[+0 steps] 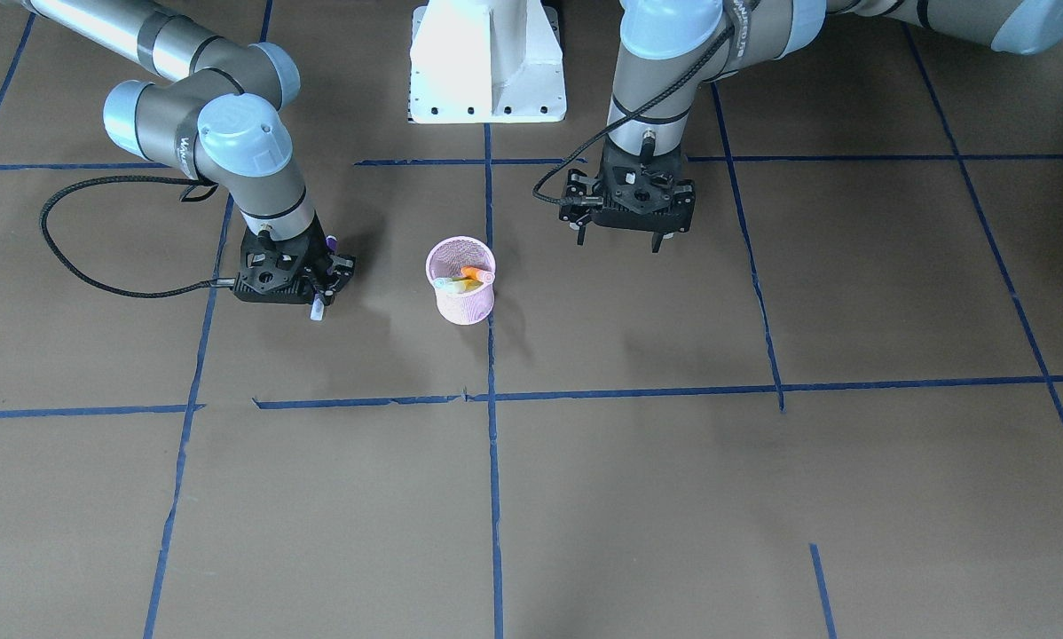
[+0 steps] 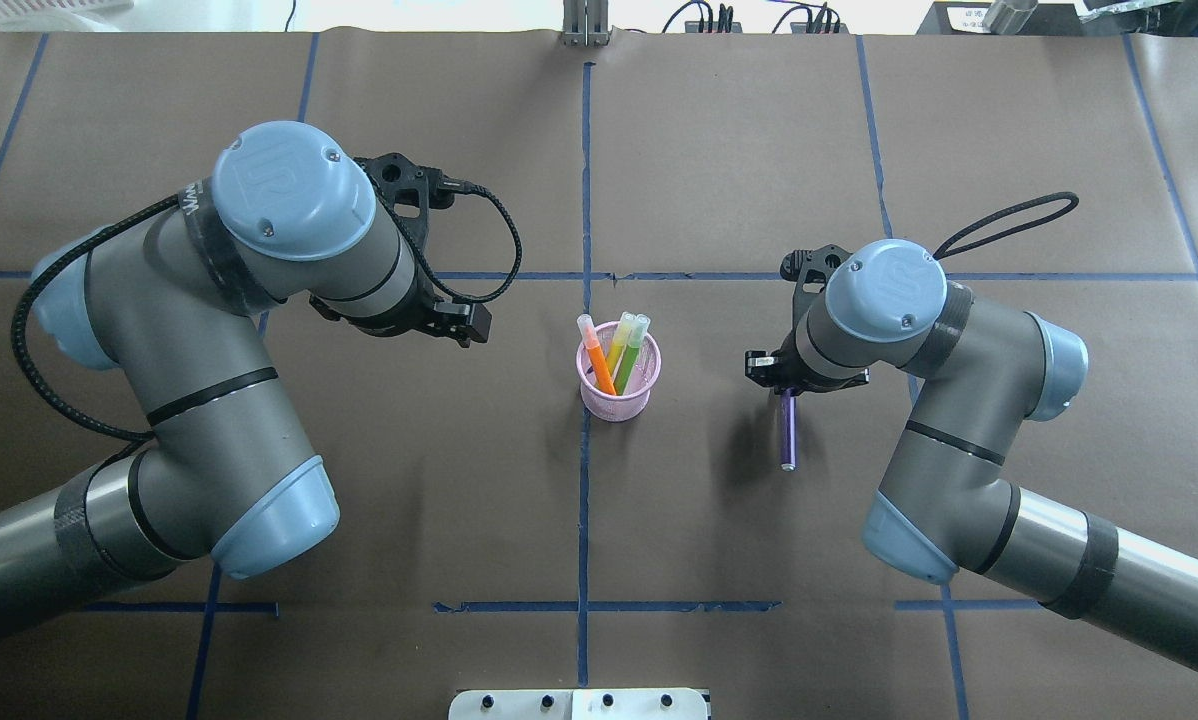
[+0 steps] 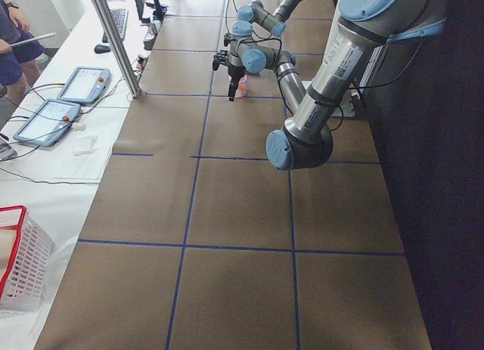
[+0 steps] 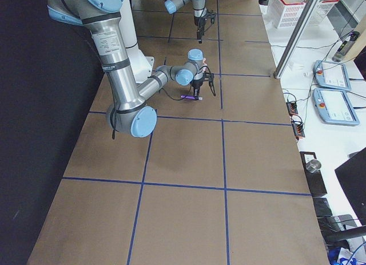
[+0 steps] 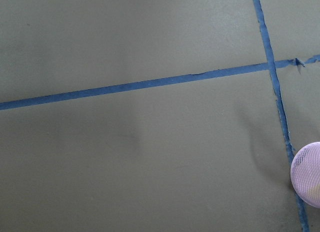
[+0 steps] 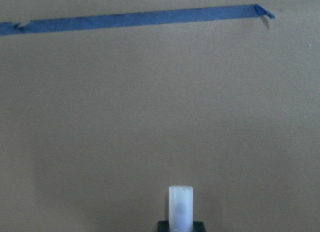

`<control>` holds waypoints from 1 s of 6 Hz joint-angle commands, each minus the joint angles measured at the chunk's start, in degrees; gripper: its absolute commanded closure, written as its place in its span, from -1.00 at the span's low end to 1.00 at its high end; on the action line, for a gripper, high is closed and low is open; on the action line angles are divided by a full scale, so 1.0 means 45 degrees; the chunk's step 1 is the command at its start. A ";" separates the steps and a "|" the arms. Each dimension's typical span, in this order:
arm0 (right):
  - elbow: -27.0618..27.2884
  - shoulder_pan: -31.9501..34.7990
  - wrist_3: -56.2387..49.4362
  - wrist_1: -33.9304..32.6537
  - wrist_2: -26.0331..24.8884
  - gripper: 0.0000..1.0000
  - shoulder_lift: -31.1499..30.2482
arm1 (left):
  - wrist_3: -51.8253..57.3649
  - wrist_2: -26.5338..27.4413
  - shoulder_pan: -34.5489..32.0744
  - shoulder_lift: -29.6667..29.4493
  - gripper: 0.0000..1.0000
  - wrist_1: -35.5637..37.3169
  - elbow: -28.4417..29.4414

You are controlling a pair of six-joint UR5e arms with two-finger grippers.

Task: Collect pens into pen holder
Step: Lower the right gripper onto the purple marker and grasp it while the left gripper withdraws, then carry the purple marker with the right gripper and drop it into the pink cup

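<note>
The pink mesh pen holder (image 1: 465,306) stands upright at the table's middle, also in the overhead view (image 2: 614,405) and at the left wrist view's right edge (image 5: 307,174). An orange pen (image 2: 597,365), a yellow one (image 2: 616,347) and a green one (image 2: 631,352) stand in it. My right gripper (image 1: 323,288) is shut on the purple pen (image 2: 787,432), held level just above the table beside the holder; its pale cap (image 6: 180,207) shows in the right wrist view. My left gripper (image 1: 620,238) is open and empty, above the table on the holder's other side.
Blue tape lines (image 1: 496,395) cross the brown paper table. The robot's white base (image 1: 487,62) stands behind the holder. Each wrist trails a black cable (image 1: 88,266).
</note>
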 commanded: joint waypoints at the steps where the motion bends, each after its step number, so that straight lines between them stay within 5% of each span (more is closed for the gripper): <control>1: 0.1424 0.0135 0.0018 -0.0020 -0.1462 1.00 -0.0009 | 0.0000 0.0000 0.0000 0.0002 -1.00 0.0000 -0.0014; 3: 0.2892 0.0098 0.1333 -0.0059 -0.4754 1.00 0.0030 | 0.0000 0.0020 0.0000 0.0022 -1.00 0.0000 -0.0014; 5: 0.3036 -0.0678 0.3132 -0.0331 -0.8117 1.00 0.0730 | 0.0019 0.0039 0.0000 0.0022 -1.00 0.0000 0.0025; 6: 0.3036 -0.1225 0.3626 -0.1667 -0.9121 1.00 0.1565 | 0.0039 0.0020 0.0000 0.0022 -1.00 -0.0019 0.0102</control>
